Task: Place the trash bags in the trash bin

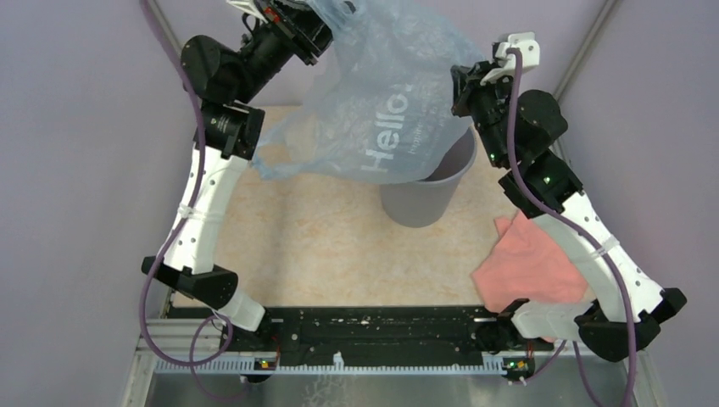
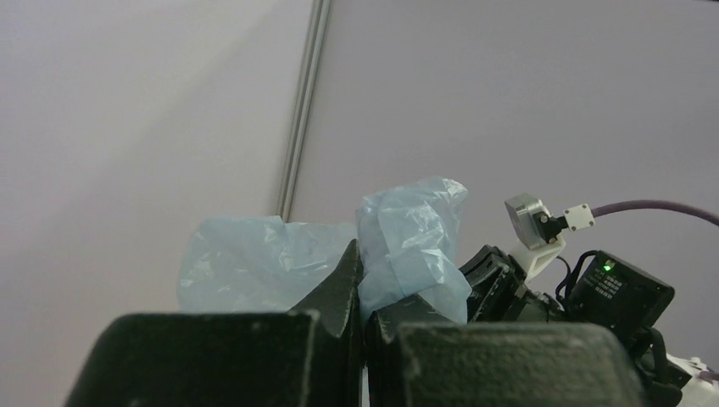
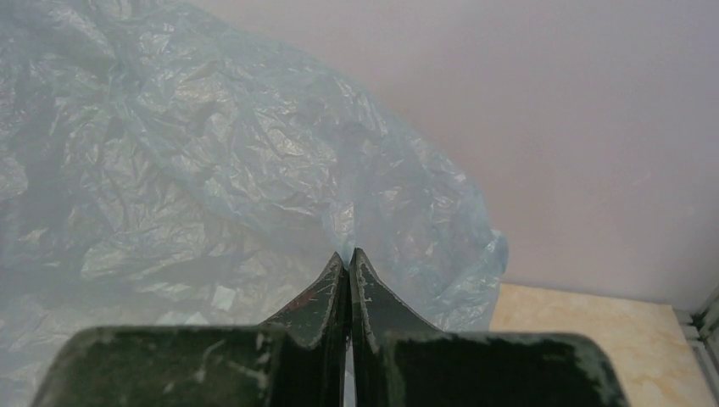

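The pale blue translucent trash bag [image 1: 386, 102], printed "Hello", hangs high in the air, stretched between both grippers. My left gripper [image 1: 318, 30] is shut on its upper left edge; in the left wrist view a bunch of bag [image 2: 411, 246] sticks up from the closed jaws [image 2: 363, 284]. My right gripper [image 1: 465, 89] is shut on the bag's right edge; crinkled film [image 3: 212, 170] fills the right wrist view beyond the closed jaws [image 3: 348, 259]. The grey trash bin [image 1: 428, 195] stands upright below the bag's lower right part, its mouth partly hidden by the bag.
A salmon-pink cloth [image 1: 530, 263] lies on the table at the right, beside the right arm's lower link. The beige table top [image 1: 322, 246] lies below. Purple walls surround the space. The right arm [image 2: 610, 292] shows in the left wrist view.
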{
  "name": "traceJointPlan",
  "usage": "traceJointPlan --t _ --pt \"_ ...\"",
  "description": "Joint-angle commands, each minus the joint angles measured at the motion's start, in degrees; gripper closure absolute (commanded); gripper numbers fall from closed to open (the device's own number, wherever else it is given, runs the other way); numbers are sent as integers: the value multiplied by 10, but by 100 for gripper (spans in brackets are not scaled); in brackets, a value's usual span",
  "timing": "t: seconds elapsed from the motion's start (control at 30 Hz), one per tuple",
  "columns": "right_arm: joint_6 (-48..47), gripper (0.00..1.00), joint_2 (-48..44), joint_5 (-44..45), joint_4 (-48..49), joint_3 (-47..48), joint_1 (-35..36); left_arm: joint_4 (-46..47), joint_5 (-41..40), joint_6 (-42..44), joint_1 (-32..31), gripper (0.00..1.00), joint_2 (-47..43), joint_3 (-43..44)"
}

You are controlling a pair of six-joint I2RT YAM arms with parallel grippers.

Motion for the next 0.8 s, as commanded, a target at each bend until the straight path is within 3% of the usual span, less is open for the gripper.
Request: traceJointPlan --t 0.0,0.13,0.37,0.47,0.6,0.77 --pt "73 100 -30 -68 -4 -49 -75 11 6 35 -2 100 -9 -51" --pt "157 100 -12 -223 -47 -65 -182 12 15 29 -2 100 -7 -67" --pt "234 100 21 -389 -106 -97 -195 -17 26 26 -2 100 15 -70" --pt "271 100 22 -422 -93 -154 -191 -23 29 20 -3 100 27 -73" --pt "274 100 30 -389 -104 -208 -168 -31 34 17 -8 100 40 -75" --pt "265 100 20 -378 -131 -190 -167 -52 28 34 -19 100 50 -76"
